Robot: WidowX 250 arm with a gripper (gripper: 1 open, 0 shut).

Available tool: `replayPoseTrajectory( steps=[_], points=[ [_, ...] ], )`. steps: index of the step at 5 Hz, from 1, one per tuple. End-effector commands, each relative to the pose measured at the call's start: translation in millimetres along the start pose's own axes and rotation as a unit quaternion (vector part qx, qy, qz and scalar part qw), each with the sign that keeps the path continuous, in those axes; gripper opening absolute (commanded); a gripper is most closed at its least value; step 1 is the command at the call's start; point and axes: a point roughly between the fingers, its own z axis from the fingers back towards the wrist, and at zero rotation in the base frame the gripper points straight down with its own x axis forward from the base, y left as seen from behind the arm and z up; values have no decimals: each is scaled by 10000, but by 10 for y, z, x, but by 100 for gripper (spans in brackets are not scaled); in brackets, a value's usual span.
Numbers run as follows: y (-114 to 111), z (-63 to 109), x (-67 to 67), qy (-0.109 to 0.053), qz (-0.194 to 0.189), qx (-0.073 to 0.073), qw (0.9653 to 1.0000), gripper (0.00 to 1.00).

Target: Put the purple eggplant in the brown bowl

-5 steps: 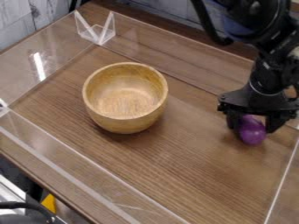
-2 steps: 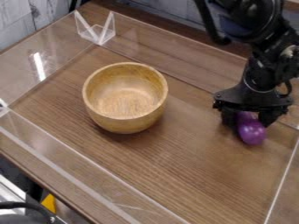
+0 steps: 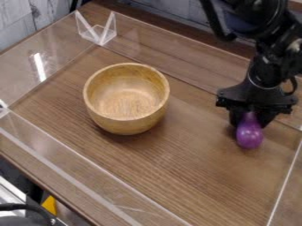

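Now hand (image 3: 250, 119) closed over top of purple eggplant (image 3: 249, 135), well right of brown bowl (image 3: 126, 97).

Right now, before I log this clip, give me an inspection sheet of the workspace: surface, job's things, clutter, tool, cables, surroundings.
Surface: wooden table with dark grain, fenced by clear plastic walls.
Job's things: purple eggplant is held at the right, well apart from the brown bowl; the bowl stands upright and empty, left of centre.
Clutter: a folded clear plastic stand at the far left corner; nothing else seen.
Tool: black tool points down directly over the eggplant, shut; it grips the eggplant by its top.
Cables: black cables run along the arm at the top right.
Surroundings: a dark object with a yellow part at the bottom left, too cropped to name.
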Motion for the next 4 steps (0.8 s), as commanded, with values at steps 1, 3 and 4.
replayPoseTrajectory(
  steps=[1,3,4],
  points=[
    [-11,458,227,-378,65,-348,9987,0],
    [461,891,470,-624,284,-399,9969,0],
    [651,1029,524,-715,256,-364,9965,0]
  ],
)
